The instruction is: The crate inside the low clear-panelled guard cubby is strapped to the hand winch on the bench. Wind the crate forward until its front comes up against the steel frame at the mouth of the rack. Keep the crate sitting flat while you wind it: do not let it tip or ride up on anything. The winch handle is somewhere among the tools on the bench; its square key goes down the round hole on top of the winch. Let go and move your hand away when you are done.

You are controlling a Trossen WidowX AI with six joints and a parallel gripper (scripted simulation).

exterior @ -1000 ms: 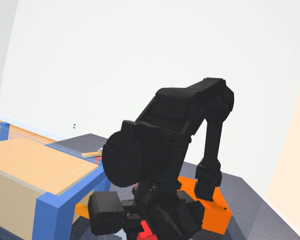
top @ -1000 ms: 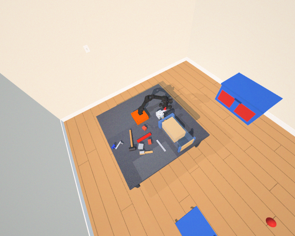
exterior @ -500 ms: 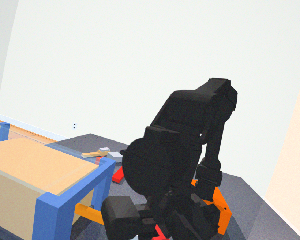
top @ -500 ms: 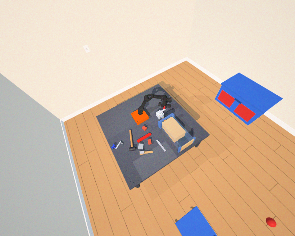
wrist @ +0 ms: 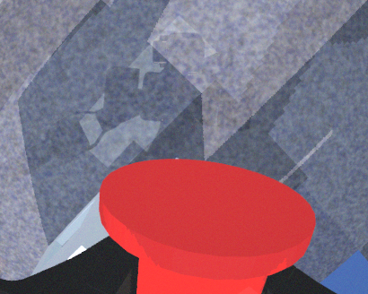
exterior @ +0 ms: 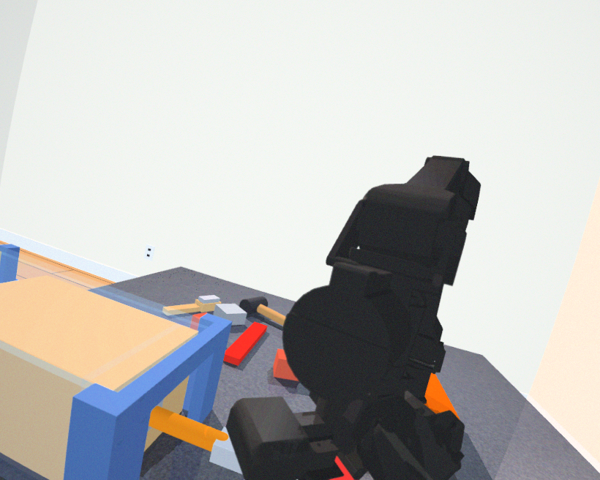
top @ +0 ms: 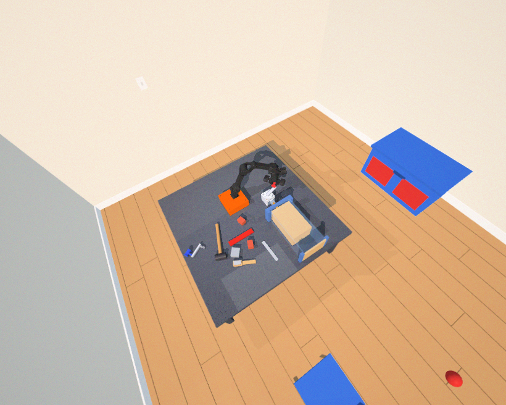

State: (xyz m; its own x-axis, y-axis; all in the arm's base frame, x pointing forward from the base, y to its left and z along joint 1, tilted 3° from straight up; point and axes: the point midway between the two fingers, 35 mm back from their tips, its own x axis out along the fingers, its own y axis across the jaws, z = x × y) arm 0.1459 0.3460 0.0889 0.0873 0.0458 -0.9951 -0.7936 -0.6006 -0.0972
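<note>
We see the dark grey bench (top: 183,204) (exterior: 470,372) (wrist: 240,45) as the largest working surface, standing on a plank floor (top: 397,313). Upon it lies the clear-panelled guard cubby, its winch end bounded by a blue steel frame (top: 266,210) (exterior: 104,439) (wrist: 354,273). We find the tan crate (top: 291,221) (exterior: 73,330) inside the cubby, sitting flat, its front close to that frame; we cannot tell whether the two touch. The black arm (top: 244,168) (exterior: 445,206) arches from its orange base (top: 231,208) (exterior: 440,395) to the far side of the white hand winch (top: 267,199) (exterior: 225,456). From the winch we trace an orange strap (exterior: 186,429) passing through the frame toward the crate. The gripper (top: 274,183) (exterior: 336,465) (wrist: 188,230) is clenched on the red knob (top: 273,185) (exterior: 344,470) (wrist: 204,206) of the winch handle, whose round, flat end fills the lower middle of the wrist view. Elsewhere on the bench we note a long-handled hammer (top: 218,239) (exterior: 271,314), a red bar (top: 240,236) (exterior: 245,343) beside it, and a small grey block (top: 235,252) (exterior: 230,313) near the hammer's head.
</note>
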